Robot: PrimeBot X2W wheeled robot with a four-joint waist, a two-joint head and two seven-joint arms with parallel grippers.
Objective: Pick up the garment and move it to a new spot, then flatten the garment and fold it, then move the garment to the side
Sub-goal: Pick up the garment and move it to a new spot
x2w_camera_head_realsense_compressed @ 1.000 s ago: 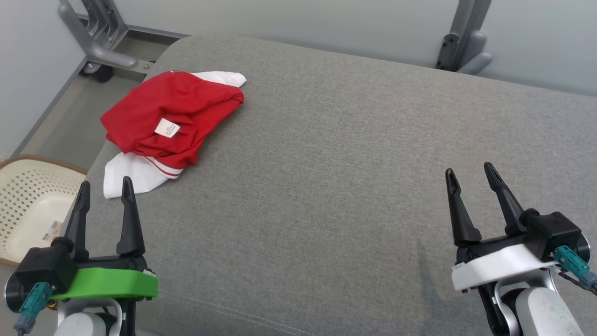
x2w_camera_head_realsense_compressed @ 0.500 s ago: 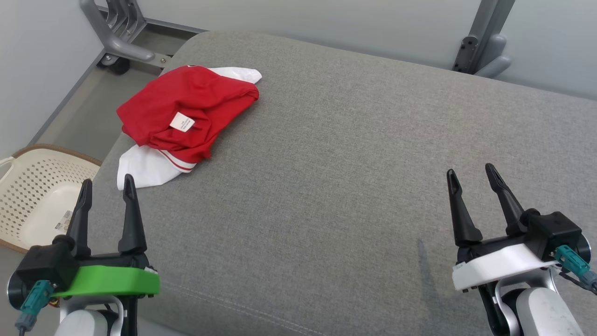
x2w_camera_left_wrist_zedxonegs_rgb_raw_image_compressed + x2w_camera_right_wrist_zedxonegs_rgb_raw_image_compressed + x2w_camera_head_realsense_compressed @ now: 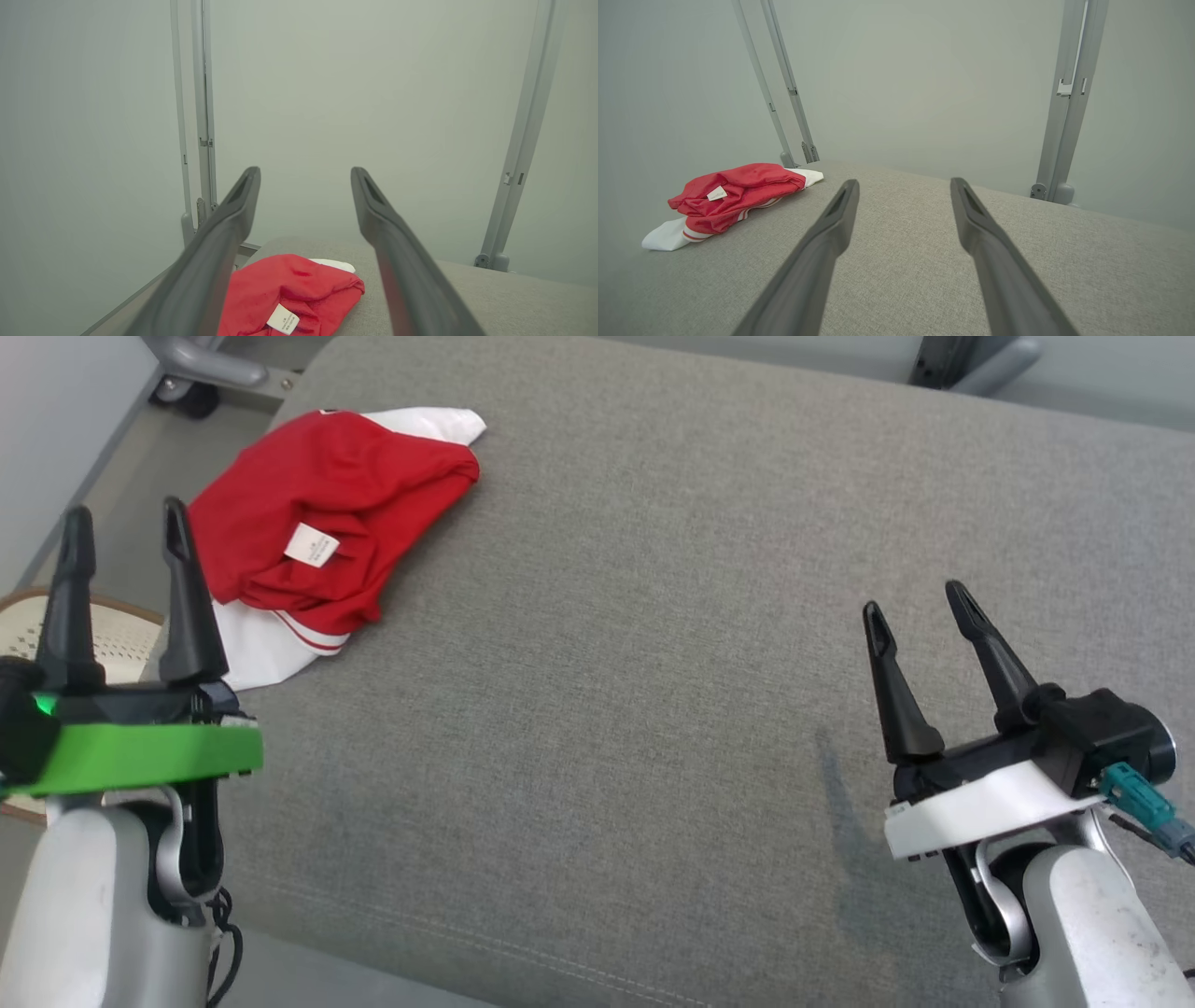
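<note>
**Left claw**: fingers spread apart, nothing between them. It is raised at the near-left edge of the pad. In the left wrist view its fingers frame the garment, which lies ahead and untouched.

**Right claw**: fingers spread apart, empty. It hangs over bare fabric on the right, well apart from the garment.

**Garment**: red jersey with white sleeves and striped trim, in a crumpled heap with a white label facing up. It lies at the far-left corner of the grey upholstered pad, close to the pad's edge.

**Basket**: cream and perforated, on the floor beside the pad's left edge.

**Status, judged:** nothing is done yet. The pick-up has not begun, though the left claw looks lined up for the reach. Relocating, flattening, folding and setting aside all remain.
</note>
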